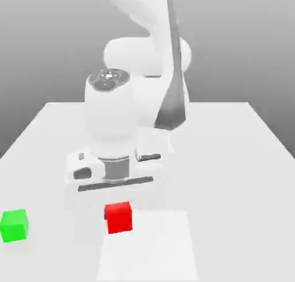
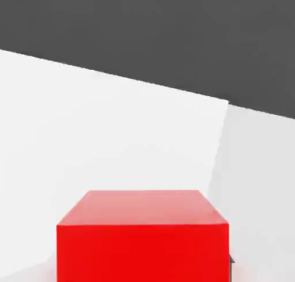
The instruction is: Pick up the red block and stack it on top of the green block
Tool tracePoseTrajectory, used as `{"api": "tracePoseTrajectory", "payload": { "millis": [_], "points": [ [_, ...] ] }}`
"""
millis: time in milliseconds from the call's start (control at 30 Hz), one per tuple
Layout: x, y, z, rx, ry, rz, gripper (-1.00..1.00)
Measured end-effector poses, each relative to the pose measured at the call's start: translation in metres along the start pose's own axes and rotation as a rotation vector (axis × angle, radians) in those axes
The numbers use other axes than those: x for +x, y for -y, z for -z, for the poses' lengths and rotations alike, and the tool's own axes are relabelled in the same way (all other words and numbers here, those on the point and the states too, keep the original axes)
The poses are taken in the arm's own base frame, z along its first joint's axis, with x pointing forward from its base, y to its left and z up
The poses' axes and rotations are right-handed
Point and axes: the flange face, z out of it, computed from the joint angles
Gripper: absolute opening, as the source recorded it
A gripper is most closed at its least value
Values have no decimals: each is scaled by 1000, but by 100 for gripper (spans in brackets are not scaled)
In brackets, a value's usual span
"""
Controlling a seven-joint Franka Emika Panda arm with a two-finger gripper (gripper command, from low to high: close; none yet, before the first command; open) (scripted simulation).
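The red block (image 1: 119,218) sits near the table's front, under the white hand of the arm. My gripper (image 1: 118,214) reaches down over it, and a dark finger lies flush against the block's side on the exterior view's left, so the gripper is shut on the red block. In the hand view the red block (image 2: 143,236) looms very close, with a dark sliver of finger tight against one edge. Whether the block is off the table I cannot tell. The green block (image 1: 14,225) rests alone on the table, far toward the exterior view's left, level with the red one.
The white table (image 1: 230,160) stretches wide around both blocks. A slightly brighter rectangular patch (image 1: 150,249) marks the surface in front of the red block. The bulky arm (image 1: 138,102) rises behind the hand.
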Motion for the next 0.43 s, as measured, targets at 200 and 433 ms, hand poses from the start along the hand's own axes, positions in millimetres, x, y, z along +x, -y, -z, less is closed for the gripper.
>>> {"api": "tracePoseTrajectory", "payload": {
  "millis": [200, 433],
  "points": [
    [72, -139, 12, 3, -3, -345, -100],
    [77, -153, -39, 2, -4, -377, 100]
  ]
}}
